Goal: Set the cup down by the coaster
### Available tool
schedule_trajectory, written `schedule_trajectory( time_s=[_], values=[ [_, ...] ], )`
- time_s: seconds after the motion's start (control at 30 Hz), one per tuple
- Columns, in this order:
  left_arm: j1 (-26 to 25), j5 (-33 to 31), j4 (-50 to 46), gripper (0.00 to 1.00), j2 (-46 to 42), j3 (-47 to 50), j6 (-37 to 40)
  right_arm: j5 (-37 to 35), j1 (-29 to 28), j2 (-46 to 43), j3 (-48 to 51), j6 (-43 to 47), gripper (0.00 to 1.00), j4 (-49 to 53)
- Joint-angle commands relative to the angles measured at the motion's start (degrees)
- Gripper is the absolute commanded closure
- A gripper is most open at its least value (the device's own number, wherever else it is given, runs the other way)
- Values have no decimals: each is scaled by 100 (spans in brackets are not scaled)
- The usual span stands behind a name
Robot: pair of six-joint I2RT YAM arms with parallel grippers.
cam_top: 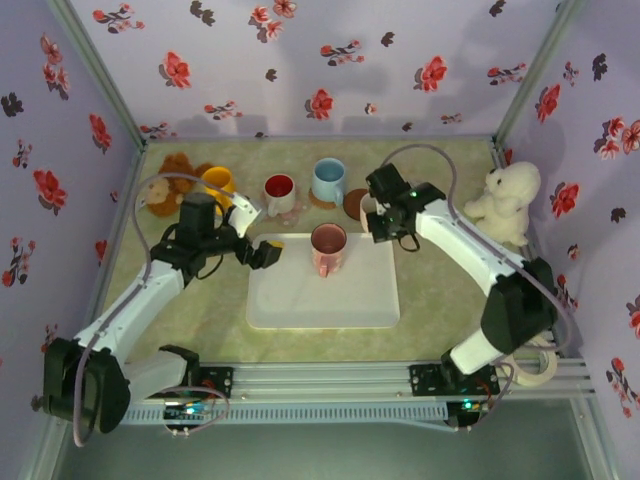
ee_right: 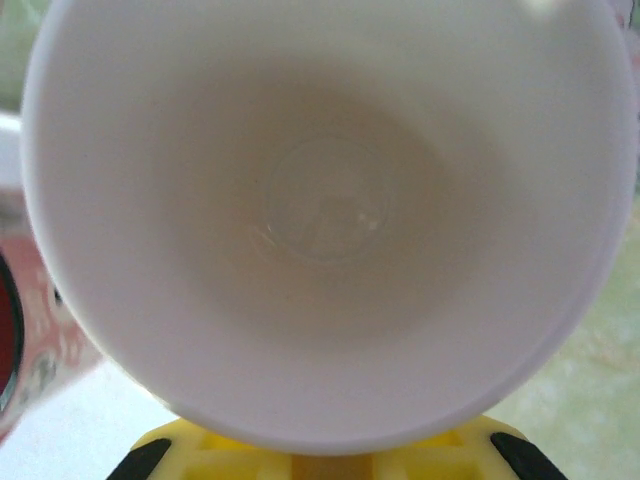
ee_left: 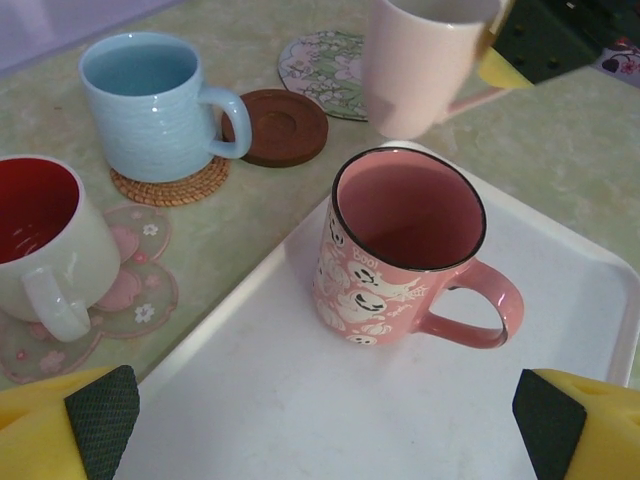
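The cup (ee_right: pixel 320 220) is a smooth, glossy, pale pink-white ceramic, round-mouthed and narrowing to a small flat bottom with a faint ring. In the left wrist view it sits at the top centre (ee_left: pixel 420 70), above the far corner of the tray, just beside a flat round coaster (ee_left: pixel 325 75) printed with leaves and flowers. The right gripper (cam_top: pixel 385 222) pinches it by the handle with its yellow fingers (ee_left: pixel 495 62). Whether its base touches the table I cannot tell.

Left of that lies a round dark wooden coaster (ee_left: pixel 275 125) with a raised rim. Next to it a ribbed light-blue mug (ee_left: pixel 150 105) stands on a woven straw mat (ee_left: pixel 170 185). At the left edge a white mug (ee_left: pixel 40 245) with a red inside rests on a clear flower-shaped mat (ee_left: pixel 130 290).

On the smooth white tray (ee_left: pixel 300 400) stands a pink mug (ee_left: pixel 400 255) with a dark rim and white smiling faces; its small lettering is unreadable. The left gripper (ee_left: pixel 320 420) hangs over the tray, its fingers spread wide, yellow with black textured pads (ee_left: pixel 100 415).
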State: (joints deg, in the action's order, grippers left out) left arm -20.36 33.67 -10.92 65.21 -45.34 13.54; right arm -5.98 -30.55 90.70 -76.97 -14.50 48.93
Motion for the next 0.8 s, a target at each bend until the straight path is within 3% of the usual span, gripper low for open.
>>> schedule_trajectory(
  time_s=[0.0,0.37,0.77],
  values=[
    [5,131,248,1,156,-197,150,-267,122,390,-624,76,100,-346],
    [139,149,531,0,673,-521,103,-548,437,1747,-1677,-173,100,-561],
    [168,175,479,1,905,-648,35,24,602,2431,-2196,-268,100,-784]
  ],
)
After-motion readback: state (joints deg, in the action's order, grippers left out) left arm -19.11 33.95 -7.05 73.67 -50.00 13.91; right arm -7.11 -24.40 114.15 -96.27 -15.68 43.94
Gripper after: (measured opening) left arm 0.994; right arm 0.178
